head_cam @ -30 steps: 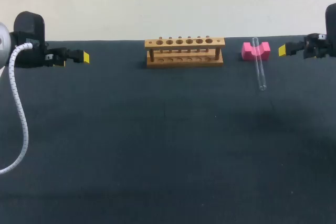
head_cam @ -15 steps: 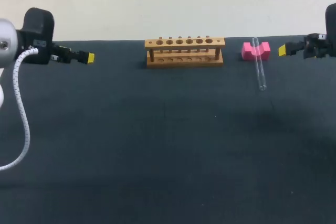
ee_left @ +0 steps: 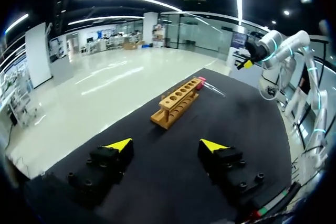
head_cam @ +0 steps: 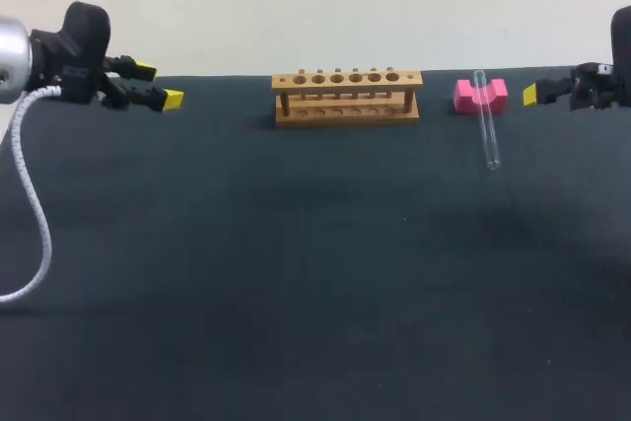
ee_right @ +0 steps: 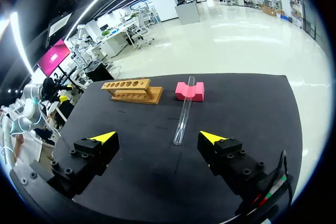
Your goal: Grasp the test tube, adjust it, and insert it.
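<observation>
- At the far right of the desk (head_cam: 315, 273), your test tube (head_cam: 487, 125) lies with its far end in the notch of a pink block (head_cam: 497, 96).
- A wooden rack (head_cam: 346, 97) stands upright at the far middle, well apart from the tube.
- Your left hand (ee_left: 166, 144) hangs at the far left, fingers spread wide, holding nothing.
- Your right hand (ee_right: 157, 137) sits at the far right, fingers spread wide, holding nothing, with the tube ahead of it.

head view: your right arm (head_cam: 623, 46) is cut off at the edge, only one yellow tip (head_cam: 530, 95) shows | your left arm (head_cam: 69, 56) cut off too, its cable (head_cam: 39, 226) runs out of view | left wrist view: tube (ee_left: 215, 89) too small to judge
</observation>
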Action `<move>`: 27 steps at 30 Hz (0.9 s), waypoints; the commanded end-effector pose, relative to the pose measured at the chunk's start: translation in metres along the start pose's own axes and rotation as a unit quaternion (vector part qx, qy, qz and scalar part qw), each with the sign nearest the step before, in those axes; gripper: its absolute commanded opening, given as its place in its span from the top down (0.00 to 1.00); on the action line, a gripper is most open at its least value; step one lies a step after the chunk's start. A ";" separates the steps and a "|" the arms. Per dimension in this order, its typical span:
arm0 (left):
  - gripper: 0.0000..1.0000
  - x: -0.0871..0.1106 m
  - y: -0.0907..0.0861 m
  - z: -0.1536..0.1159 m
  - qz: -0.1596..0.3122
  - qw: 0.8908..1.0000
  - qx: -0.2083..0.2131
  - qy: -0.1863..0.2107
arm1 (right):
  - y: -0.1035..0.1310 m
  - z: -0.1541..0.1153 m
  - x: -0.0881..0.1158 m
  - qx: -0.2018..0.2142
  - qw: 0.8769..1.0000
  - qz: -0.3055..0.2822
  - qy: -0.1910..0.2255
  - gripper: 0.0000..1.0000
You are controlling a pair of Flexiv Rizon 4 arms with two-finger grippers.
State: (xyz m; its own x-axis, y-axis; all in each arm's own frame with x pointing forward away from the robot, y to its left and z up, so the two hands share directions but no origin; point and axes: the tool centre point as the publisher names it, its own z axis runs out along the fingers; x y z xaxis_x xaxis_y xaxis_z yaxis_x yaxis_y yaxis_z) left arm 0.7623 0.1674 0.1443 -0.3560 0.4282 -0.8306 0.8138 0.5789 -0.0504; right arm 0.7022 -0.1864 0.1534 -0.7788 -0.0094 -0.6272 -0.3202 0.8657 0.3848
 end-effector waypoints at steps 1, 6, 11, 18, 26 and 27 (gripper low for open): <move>1.00 0.000 0.012 0.012 0.016 0.993 0.109 -0.053 | 0.000 0.000 0.000 0.000 1.000 0.000 0.000 0.00; 0.96 -0.002 0.018 0.022 0.030 0.990 0.129 -0.053 | 0.000 0.000 0.000 0.000 1.000 0.000 0.000 0.00; 0.00 -0.003 0.023 0.032 0.040 0.988 0.141 -0.046 | 0.000 0.000 0.000 0.000 1.000 0.000 0.000 0.00; 0.00 -0.005 0.028 0.049 0.060 0.986 0.152 -0.046 | 0.000 0.000 0.000 0.000 1.000 0.000 0.000 0.00; 0.00 -0.005 0.027 0.070 0.076 0.983 0.162 -0.049 | 0.000 0.000 0.000 0.000 1.000 0.000 0.000 0.00; 0.00 -0.005 0.026 0.072 0.078 0.982 0.162 -0.050 | 0.000 0.000 0.000 0.000 1.000 0.000 0.000 0.00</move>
State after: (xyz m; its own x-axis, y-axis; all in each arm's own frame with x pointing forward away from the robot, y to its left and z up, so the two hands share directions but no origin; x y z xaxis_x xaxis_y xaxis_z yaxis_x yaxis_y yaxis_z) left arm 0.8083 0.1346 0.1130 -0.1857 0.4168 -0.8898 0.9519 0.3009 -0.0577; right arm 0.7022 -0.1863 0.1534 -0.7788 -0.0094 -0.6272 -0.3202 0.8657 0.3848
